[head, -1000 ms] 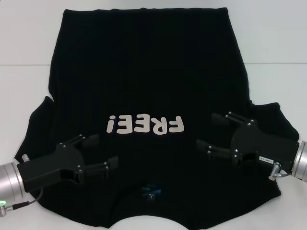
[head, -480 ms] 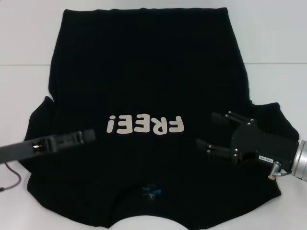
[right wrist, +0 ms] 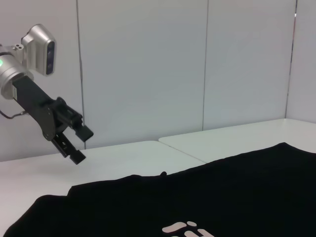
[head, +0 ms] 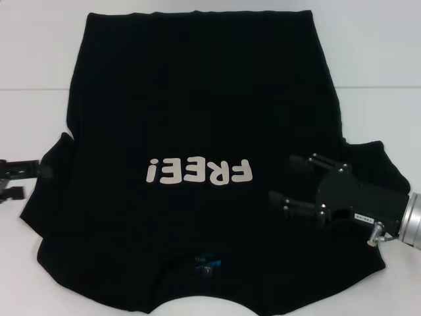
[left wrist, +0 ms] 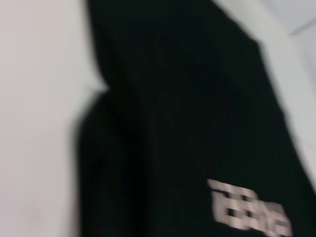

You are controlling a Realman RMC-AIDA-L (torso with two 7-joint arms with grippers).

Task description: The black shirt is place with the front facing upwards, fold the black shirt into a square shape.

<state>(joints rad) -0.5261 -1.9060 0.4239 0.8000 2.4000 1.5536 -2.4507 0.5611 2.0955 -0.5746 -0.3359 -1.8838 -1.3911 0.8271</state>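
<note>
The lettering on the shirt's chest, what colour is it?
Pale beige, on the black shirt. The lettering shows best in the head view.

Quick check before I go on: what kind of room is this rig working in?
Probably a lab or test bay, not a home. A large black cloth T-shirt lies flat on a bare white table, plain pale panel walls stand behind, and the left gripper and right gripper hang over the work.

Head view overhead, wrist views low, all sharing the black shirt [head: 204, 131].
</note>
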